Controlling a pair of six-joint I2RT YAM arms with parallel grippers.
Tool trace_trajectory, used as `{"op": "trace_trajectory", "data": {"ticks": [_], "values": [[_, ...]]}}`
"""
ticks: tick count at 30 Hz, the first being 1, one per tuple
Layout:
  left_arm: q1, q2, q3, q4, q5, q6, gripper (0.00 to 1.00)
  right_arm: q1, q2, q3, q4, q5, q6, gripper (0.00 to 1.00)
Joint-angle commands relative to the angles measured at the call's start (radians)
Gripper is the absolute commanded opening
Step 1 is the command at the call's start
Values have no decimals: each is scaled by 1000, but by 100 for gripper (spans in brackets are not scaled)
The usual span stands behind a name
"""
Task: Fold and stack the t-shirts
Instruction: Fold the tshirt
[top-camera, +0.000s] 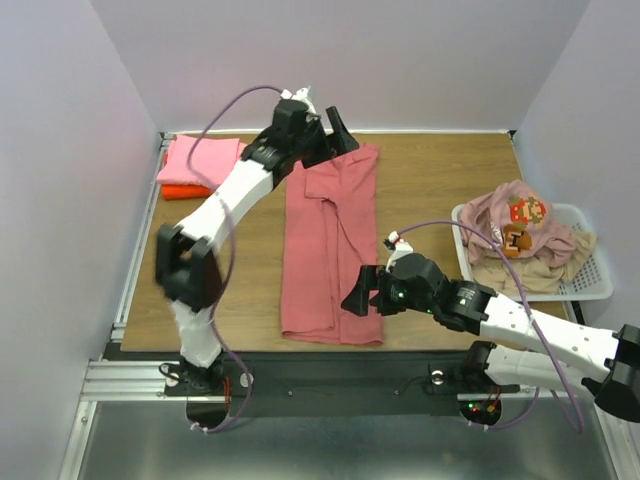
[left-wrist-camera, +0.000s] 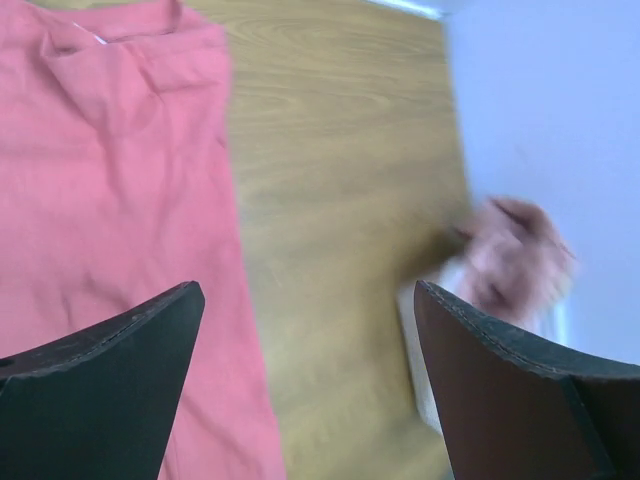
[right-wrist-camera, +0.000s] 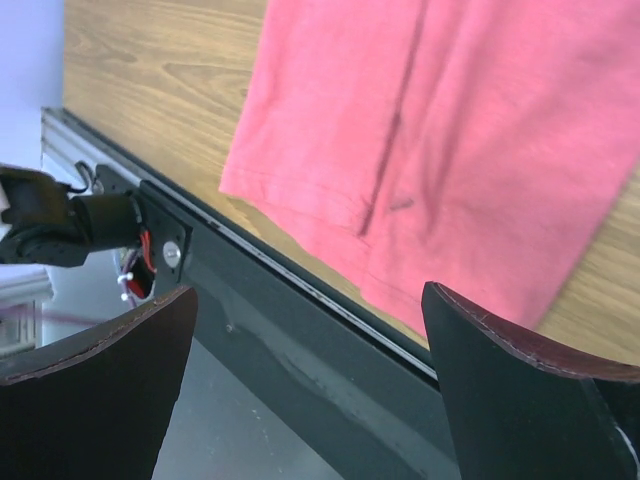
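table (top-camera: 430, 180): bare wood on both sides of the middle shirt, decent room there
rose-red t-shirt (top-camera: 330, 250): long folded strip, hem right by the near edge
basket (top-camera: 597, 272): right edge, printed shirt (top-camera: 520, 215) and beige shirt (top-camera: 530, 278) heaped in
stack: far-left corner, light pink shirt (top-camera: 200, 160) on orange shirt (top-camera: 185, 191)
left claw (left-wrist-camera: 305, 290): spread wide, empty, above the collar end
right claw (right-wrist-camera: 305, 290): spread wide, empty, above the hem
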Motion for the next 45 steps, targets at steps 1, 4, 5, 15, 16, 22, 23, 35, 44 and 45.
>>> {"op": "trace_trajectory", "data": {"ticks": [1,4,5,15,16,22,23,35,44,45], "values": [[-75,-419,-407,52,-144,72,99,8,-63,-42,-43,104,39,100],[-133,-646,-648,49,-228,36,99,5,-88,-71,-57,115,61,100],[-146,-700,-802,48,-251,-13,99,5,-89,-88,-62,104,61,100],[-215,-1168,-1386,-244,-269,-320,99,5,-20,-117,-126,26,87,100],[-216,-1193,-1414,-244,-265,-334,98,5,-10,-122,-126,21,94,100],[-222,-1282,-1509,-269,-176,-382,98,5,33,-157,-126,8,156,100],[-222,-1281,-1523,-265,-171,-386,96,5,36,-157,-126,6,169,100],[-222,-1105,-1532,-190,-130,-322,38,4,18,-193,-121,28,245,90],[-224,-1114,-1520,-201,-107,-313,0,5,47,-211,-88,-12,251,69],[-224,-1118,-1520,-203,-107,-316,0,5,55,-211,-82,-15,251,68]]}}
